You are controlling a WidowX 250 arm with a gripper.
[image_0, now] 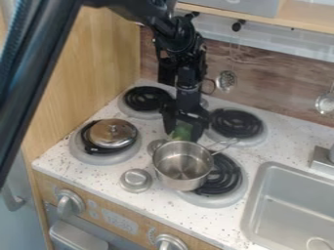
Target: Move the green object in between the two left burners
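The black gripper (183, 133) hangs down over the middle of the stove, just behind the steel pot. Between its fingers is the green object (182, 131), and the gripper looks shut on it. The pot hides the object's lower part, so whether it touches the stove top cannot be told. To the left are the two left burners: the back one (147, 98) is bare, and the front one (87, 150) bears a metal lid.
An open steel pot (182, 166) stands partly over the front right burner (225, 177). The metal lid (113, 133), a round metal knob (135, 180) and the back right burner (237, 123) surround the middle. A sink (256, 199) lies at right; utensils hang behind.
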